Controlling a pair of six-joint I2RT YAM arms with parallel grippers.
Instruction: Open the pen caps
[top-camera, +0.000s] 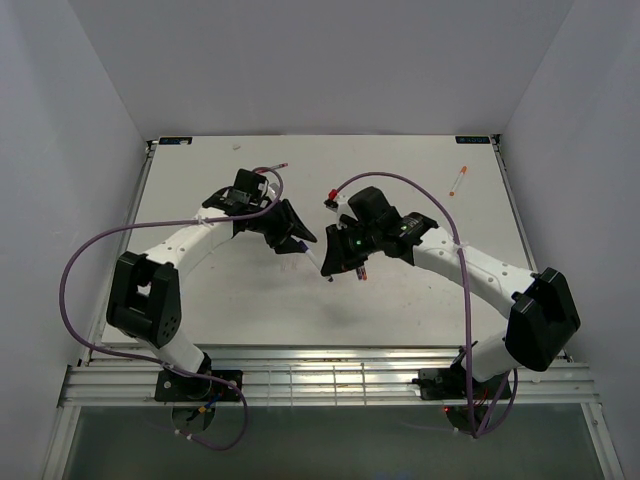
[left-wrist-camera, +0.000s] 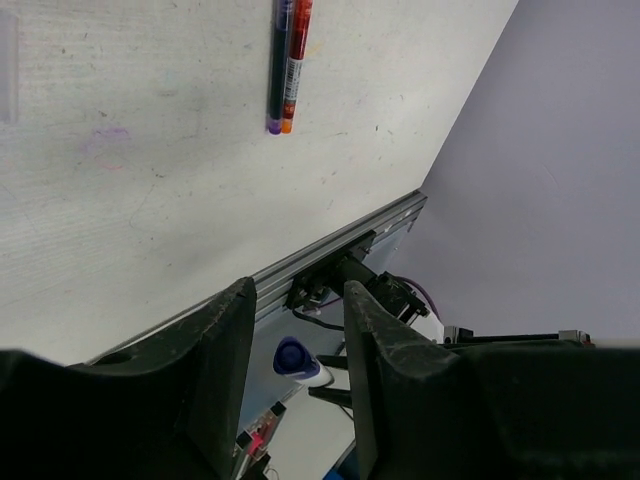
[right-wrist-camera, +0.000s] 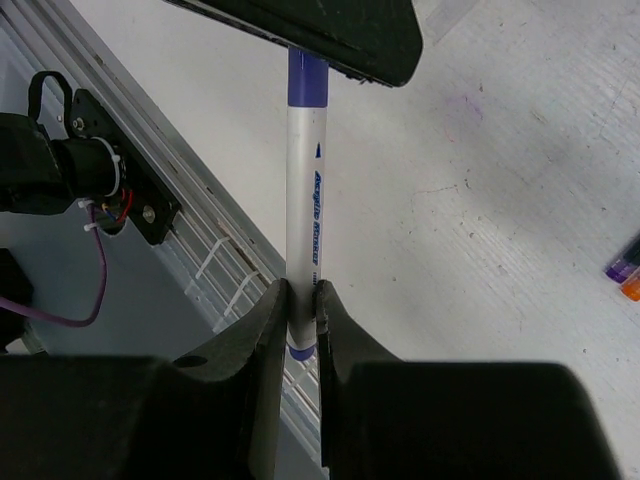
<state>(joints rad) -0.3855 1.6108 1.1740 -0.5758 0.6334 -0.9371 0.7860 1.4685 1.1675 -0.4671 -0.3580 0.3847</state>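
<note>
**Cap in reach.** Our right gripper (right-wrist-camera: 300, 300) is pressed together on a white pen (right-wrist-camera: 303, 200), its fingers pinching the barrel just ahead of the purple tail end. The barrel runs straight out from those fingers, clear of the bench (right-wrist-camera: 500, 180), to the blue cap (right-wrist-camera: 307, 78) at its far tip. There the left gripper (left-wrist-camera: 297, 300) meets it. Its fingers stand spread, with the cap between them and a gap showing on either side, so we read nothing as clamped yet.

Beyond the left gripper's fingertips, down on the bench, two pens (left-wrist-camera: 285, 60) lie side by side and touching, one dark and one red-orange. We cannot tell whether they wear caps. Farther off, well apart from both grippers and behind the right one, an orange-tipped pen (top-camera: 460, 180) lies alone.

We judge the pen light and stiff, with smooth plastic that is apt to slip under a loose pinch. The cap looks like a press fit that should yield to a straight pull along the barrel. We would take hold across the cap's sides near its middle, not at the end, where fingers could squeeze off. Held so far back at the tail, the pen may swivel if the pull goes off-axis.
</note>
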